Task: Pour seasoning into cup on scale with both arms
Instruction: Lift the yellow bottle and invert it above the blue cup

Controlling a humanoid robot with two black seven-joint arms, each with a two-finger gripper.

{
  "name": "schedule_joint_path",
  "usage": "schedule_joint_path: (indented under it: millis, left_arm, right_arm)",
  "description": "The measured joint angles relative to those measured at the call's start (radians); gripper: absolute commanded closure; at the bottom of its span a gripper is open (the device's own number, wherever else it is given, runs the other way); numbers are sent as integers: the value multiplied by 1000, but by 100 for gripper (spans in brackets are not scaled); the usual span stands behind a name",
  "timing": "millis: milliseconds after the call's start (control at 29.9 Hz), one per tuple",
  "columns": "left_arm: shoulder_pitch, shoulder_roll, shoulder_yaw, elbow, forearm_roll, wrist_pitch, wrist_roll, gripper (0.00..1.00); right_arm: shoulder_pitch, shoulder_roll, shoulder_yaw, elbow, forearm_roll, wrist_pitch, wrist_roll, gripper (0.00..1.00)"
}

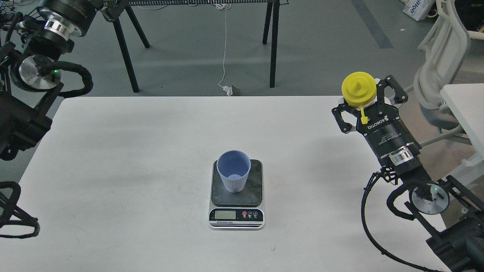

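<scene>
bottle (359,89) in hand, cup (233,170) waiting: this looks like the carry stage, after the pickup and before any pouring.

right gripper (368,99) sits over the far right part of the table (113,170), its two fingers closed on the yellow bottle from either side. bottle is seen from the top end, nozzle pointing up toward the camera, small tethered cap dangling off the nozzle and hanging down in front of the gripper body. nozzle appears uncapped, though it is small in view.

cup stands upright on the dark plate of the scale (236,194), set near the middle of the plate, mouth open, looks empty. scale is at the middle of the table, display strip facing the robot.

bottle and cup are well apart: bottle up and to the right, cup lower and toward centre. nothing between them on the table.

left arm (34,71) is folded up at the left edge of view; its gripper is only partly visible, so nothing can be said of its fingers.

next move, as i judge it: bring the right arm left and toward the robot until the nozzle hangs over the cup mouth, then tip the bottle. a squeeze may be needed. the left arm probably has to come in to steady the cup or press the bottle. risk: nudging the light cup off the plate.
</scene>
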Motion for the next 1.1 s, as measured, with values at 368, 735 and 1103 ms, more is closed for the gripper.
schedule_joint_path:
  millis: [368, 735, 1103]
  left_arm:
    - [69, 36, 2, 14, -85, -18, 57, 0]
    - [181, 18, -31, 21, -179, -62, 75, 0]
    - [230, -40, -86, 28, -178, -76, 73, 0]
  right_arm:
    - [321, -21, -311, -2, -577, -368, 49, 64]
    - [637, 16, -723, -65, -788, -502, 57, 66]
    - [903, 106, -1083, -104, -1005, -573, 59, 67]
